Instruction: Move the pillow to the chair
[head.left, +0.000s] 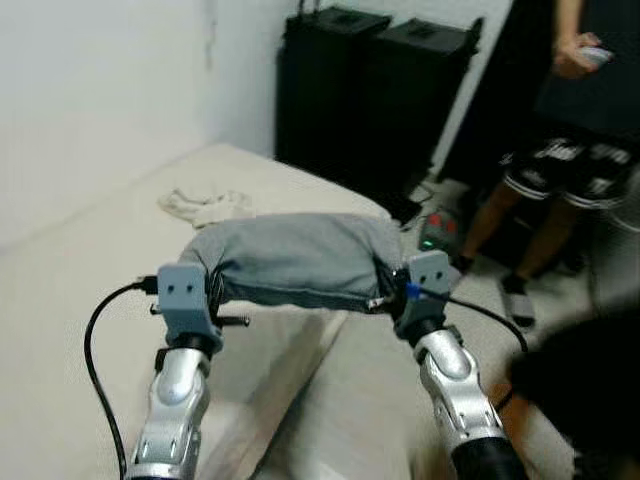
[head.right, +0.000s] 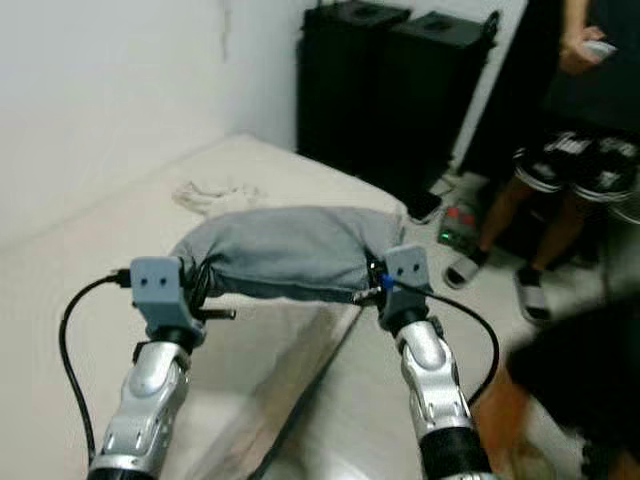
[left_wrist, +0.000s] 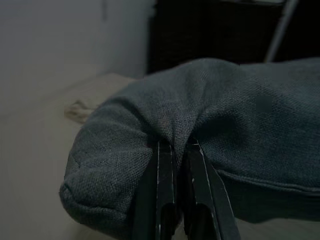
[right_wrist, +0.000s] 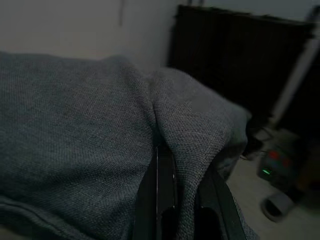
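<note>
Soft, light and floppy by the look of it, the grey pillow (head.left: 295, 258) hangs between the left gripper (left_wrist: 176, 150) and right gripper (right_wrist: 175, 150), above the bed (head.left: 90, 290), each pair of jaws pinched narrow on a fold of cloth at its own end, sagging little. Beyond the jaws: a crumpled cloth (head.left: 205, 206) on the bed, black cabinets (head.left: 375, 90), and a person (head.left: 565, 150) standing past the right jaws, likely in the way.

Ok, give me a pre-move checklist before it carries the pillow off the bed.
1. Left gripper pinching pillow fabric: ok.
2. Right gripper pinching pillow fabric: ok.
3. Pillow lifted off the bed: ok, it hangs between both arms.
4. Pillow held level: ok.
5. Path on the right: not ok, a person stands close by.
6. Chair located: cannot tell.
</note>
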